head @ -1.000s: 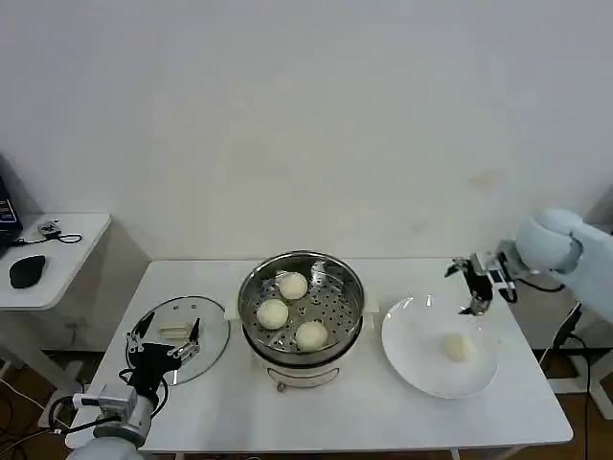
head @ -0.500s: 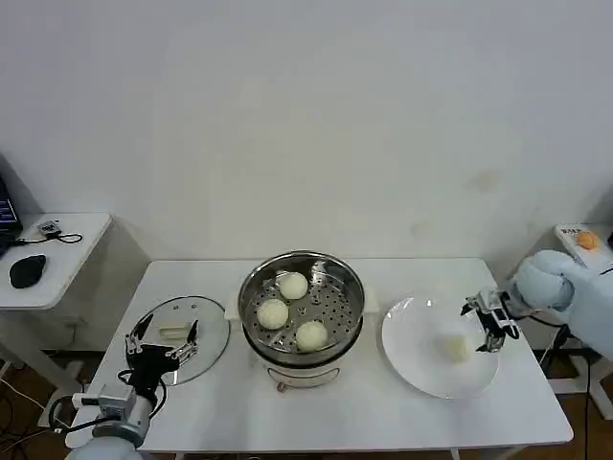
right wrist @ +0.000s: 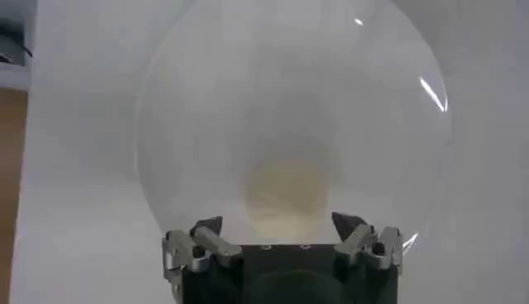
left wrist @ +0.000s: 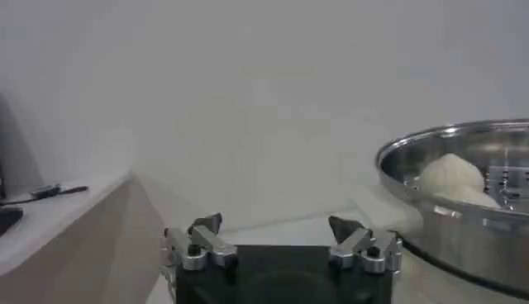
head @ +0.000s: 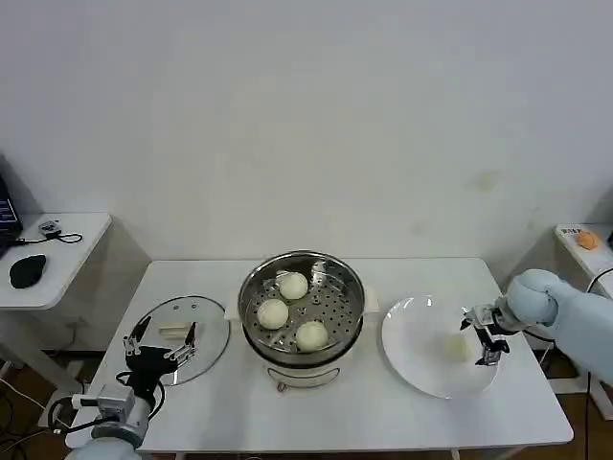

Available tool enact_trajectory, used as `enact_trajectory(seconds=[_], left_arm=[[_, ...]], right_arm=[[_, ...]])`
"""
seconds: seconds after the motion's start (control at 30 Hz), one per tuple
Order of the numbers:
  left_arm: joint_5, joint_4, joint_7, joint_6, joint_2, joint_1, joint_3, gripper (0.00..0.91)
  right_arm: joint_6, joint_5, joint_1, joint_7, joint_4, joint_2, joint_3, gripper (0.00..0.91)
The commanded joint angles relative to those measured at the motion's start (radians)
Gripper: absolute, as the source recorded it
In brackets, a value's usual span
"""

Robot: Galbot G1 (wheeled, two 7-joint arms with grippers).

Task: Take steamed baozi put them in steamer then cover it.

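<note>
White surface (head: 383, 402) held the plate (head: 412, 359); the right claw (head: 486, 335), wide open and empty, had dropped beside the last baozi (head: 458, 347), ready to grasp.

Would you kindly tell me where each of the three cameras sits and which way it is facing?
Head view: high on the robot, looking down at the table, the steamer, the cover, the plate; both arms show.
Left wrist view: low beside the steamer, level towards the wall; left gripper open.
Right wrist view: above the plate, looking down on the last baozi; right gripper open.
Shared: head and right wrist views both show this baozi.
</note>
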Motion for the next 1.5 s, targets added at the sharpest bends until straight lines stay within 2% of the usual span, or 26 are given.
enact_trajectory(seconds=[0.03, 0.2, 0.37, 0.63, 0.83, 1.0, 1.2, 1.33, 1.5], left_arm=[[0.001, 0.001, 0.0, -0.001, -0.003, 0.001, -0.001, 0.907], [0.001, 0.003, 0.0, -0.001, -0.003, 0.003, -0.004, 0.907], [0.0, 0.001, 0.0, -0.002, -0.004, 0.001, -0.007, 0.907], [0.002, -0.002, -0.002, -0.002, -0.005, 0.006, -0.01, 0.907], [0.003, -0.007, -0.002, -0.004, -0.004, 0.008, -0.014, 0.907], [0.001, -0.008, -0.002, -0.004, -0.002, 0.002, -0.013, 0.907], [0.005, -0.008, -0.002, -0.006, 0.0, -0.006, -0.002, 0.907], [0.013, -0.011, -0.003, -0.008, 0.009, -0.009, 0.009, 0.907], [0.015, -0.013, -0.004, -0.006, 0.007, -0.012, 0.014, 0.907]], right_arm=[[0.002, -0.022, -0.047, 0.007, -0.053, 0.044, 0.039, 0.867], [-0.006, -0.027, -0.048, 0.006, -0.057, 0.052, 0.04, 0.746], [-0.006, -0.032, -0.044, -0.001, -0.057, 0.053, 0.037, 0.736], [-0.014, -0.024, -0.028, -0.015, -0.041, 0.045, 0.036, 0.645], [-0.023, 0.021, 0.066, -0.042, 0.023, -0.005, -0.006, 0.625], [-0.065, 0.125, 0.218, -0.049, 0.099, -0.051, -0.019, 0.635], [-0.132, 0.26, 0.429, -0.032, 0.177, -0.054, -0.106, 0.635], [-0.181, 0.391, 0.643, 0.004, 0.207, 0.009, -0.255, 0.635], [-0.278, 0.55, 0.798, 0.068, 0.262, 0.128, -0.354, 0.645]])
